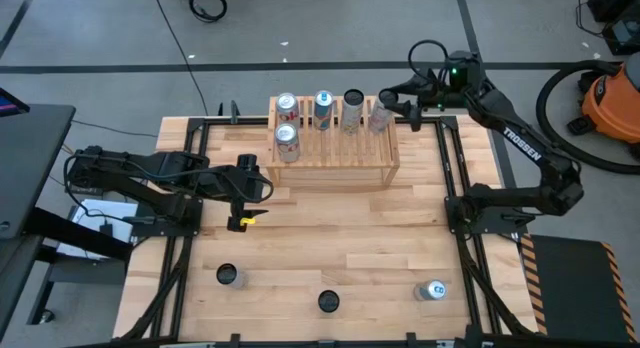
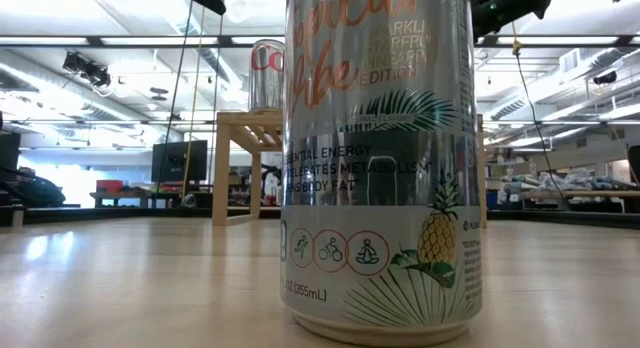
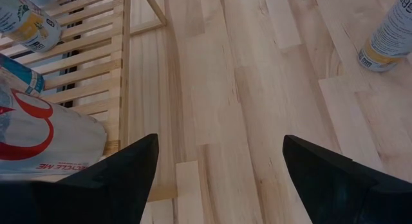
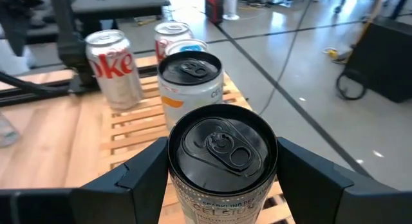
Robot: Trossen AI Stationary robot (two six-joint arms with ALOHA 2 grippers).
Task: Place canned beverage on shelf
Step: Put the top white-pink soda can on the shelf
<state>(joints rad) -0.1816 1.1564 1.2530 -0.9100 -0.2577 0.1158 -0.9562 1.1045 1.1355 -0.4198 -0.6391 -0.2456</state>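
The light-wood shelf (image 1: 335,153) stands at the table's far middle. Two Diet Coke cans (image 1: 287,105) (image 1: 287,140), a blue-topped can (image 1: 323,103) and a dark-topped can (image 1: 353,100) stand upright on its slats. My right gripper (image 1: 392,103) (image 4: 222,153) is at the shelf's right end, shut on a dark-topped can (image 4: 222,147) (image 1: 379,115). My left gripper (image 1: 247,183) (image 3: 219,143) is open and empty, just off the shelf's left end. My right gripper holds the can by its upper side wall (image 4: 174,179), one finger on each side, just below the rim. The fingers come in about level from the table's right. The can stands upright over the shelf's right end; its base is out of view.
Three more cans stand near the table's front edge (image 1: 229,276) (image 1: 328,301) (image 1: 432,290); one fills the low view (image 2: 380,158), with the shelf (image 2: 245,138) behind it. Bare tabletop (image 1: 340,228) lies between shelf and front cans. An orange vacuum (image 1: 610,98) stands off the table, right.
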